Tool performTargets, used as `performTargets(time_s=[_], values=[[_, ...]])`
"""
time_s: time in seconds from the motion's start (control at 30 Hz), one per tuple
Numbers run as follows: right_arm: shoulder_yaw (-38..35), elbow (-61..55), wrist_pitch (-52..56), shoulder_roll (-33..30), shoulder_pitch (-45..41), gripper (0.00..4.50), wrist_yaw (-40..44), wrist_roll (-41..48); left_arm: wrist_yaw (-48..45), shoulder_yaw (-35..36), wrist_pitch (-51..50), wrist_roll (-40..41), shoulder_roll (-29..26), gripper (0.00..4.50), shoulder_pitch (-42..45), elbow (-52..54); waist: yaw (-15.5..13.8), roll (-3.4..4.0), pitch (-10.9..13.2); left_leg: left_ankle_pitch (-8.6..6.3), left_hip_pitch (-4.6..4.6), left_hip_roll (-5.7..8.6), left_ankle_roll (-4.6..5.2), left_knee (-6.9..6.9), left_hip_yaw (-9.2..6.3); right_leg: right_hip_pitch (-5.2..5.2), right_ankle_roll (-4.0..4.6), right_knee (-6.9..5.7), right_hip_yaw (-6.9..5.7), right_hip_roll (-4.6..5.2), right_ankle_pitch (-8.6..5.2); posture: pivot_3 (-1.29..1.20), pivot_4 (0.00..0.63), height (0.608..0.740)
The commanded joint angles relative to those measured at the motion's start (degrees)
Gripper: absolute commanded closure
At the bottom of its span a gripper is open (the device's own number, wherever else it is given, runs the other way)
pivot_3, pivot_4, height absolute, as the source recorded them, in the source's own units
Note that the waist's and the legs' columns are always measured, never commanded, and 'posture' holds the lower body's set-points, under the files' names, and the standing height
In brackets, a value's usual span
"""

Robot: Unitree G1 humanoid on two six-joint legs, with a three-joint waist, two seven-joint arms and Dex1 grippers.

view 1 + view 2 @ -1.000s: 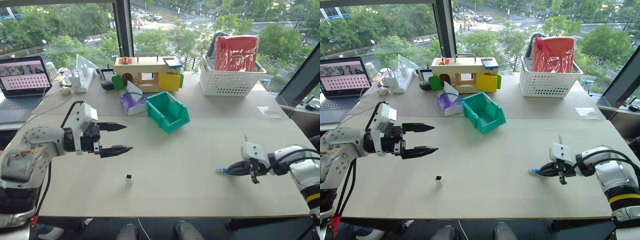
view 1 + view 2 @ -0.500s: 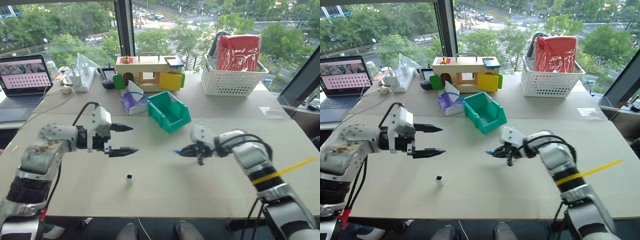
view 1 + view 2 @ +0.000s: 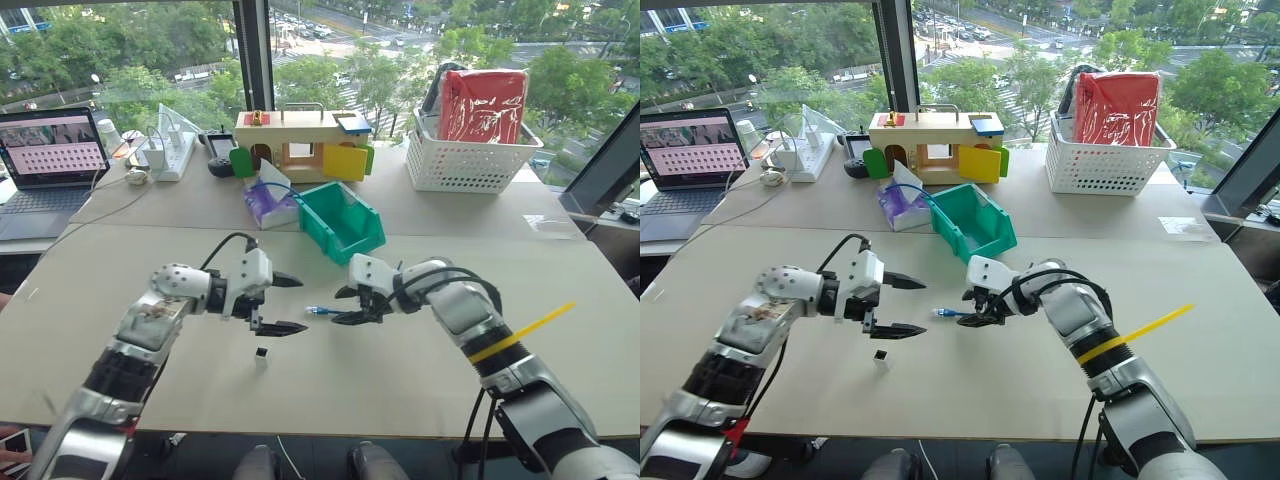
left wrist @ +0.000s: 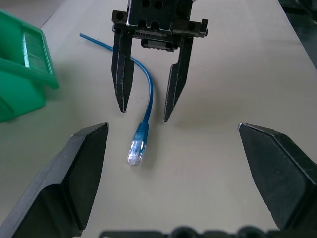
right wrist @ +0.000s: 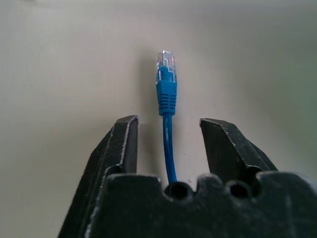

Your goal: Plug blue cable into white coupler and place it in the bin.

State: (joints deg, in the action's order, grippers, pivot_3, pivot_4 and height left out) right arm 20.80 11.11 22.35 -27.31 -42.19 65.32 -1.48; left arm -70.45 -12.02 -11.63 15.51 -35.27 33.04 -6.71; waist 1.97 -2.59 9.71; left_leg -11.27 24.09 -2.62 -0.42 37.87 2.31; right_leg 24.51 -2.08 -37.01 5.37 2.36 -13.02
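Blue on pale tabletop, mid-handover: pictured with the blue cable (image 4: pixel 147 97) running out between the two fingers of the right gripper (image 3: pixel 340 306), clear plug foremost and pointing toward the left gripper (image 3: pixel 301 305). Seen from the right wrist with daylight on both sides of the cord, so spread rather than pinched at the tips. Impossible to tell whether anything farther back toward the palm bears the cord, or whether the plug rests on the table (image 3: pixel 420 385) or hangs just over it.

Facing it nose to nose, with the left gripper's fingers at full spread and nothing between them, plug just beyond their tips. Standing alone on the table just beside and below the left gripper, nearer the robot: the white coupler (image 3: pixel 259 353), untouched and apart from both tools. Waiting beyond the two grippers, toward the window: the bin (image 3: pixel 364 241), with no cable or coupler to be seen in it.

Judged as the opening step, cable brought to the middle and nothing yet mated. Next, by this reading: take a firm hold just behind the plug, pick up the coupler with the free tool, turn its socket to face the plug, and line the two up squarely before pushing home.
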Motion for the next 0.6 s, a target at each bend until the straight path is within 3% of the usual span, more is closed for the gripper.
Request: performTargets(time_s=[0.03, 0.33, 0.6], values=[[-5.7, -10.4, 5.5, -3.0, 1.5, 0.31, -2.0, 2.7, -0.3, -1.3, 7.6, -3.6, 2.9, 0.00, 3.6, -9.0, 0.0, 0.00, 0.0, 0.00, 0.01, 0.00, 0.00, 0.00, -0.03, 0.00, 0.00, 0.00, -0.03, 0.00, 0.00, 0.00, 0.150, 0.739], [-16.9, -32.9, 24.1, -10.3, 10.1, 0.31, -6.2, 11.8, -3.8, -2.5, 19.6, -8.6, 8.1, 0.00, 10.7, -29.2, 0.0, 0.00, 0.0, 0.00, 0.10, 0.04, 0.00, 0.00, -0.11, 0.02, 0.00, 0.02, -0.06, 0.00, 0.00, 0.00, 0.150, 0.739], [-23.9, -42.5, 34.8, -13.9, 16.0, 0.31, -12.0, 18.4, -6.2, -2.6, 25.4, -11.8, 12.0, 0.00, 15.3, -42.2, 0.1, -0.02, 0.0, 0.00, 0.14, 0.07, 0.00, 0.00, -0.15, 0.03, -0.02, 0.06, -0.05, 0.02, -0.01, 0.00, 0.150, 0.739]])
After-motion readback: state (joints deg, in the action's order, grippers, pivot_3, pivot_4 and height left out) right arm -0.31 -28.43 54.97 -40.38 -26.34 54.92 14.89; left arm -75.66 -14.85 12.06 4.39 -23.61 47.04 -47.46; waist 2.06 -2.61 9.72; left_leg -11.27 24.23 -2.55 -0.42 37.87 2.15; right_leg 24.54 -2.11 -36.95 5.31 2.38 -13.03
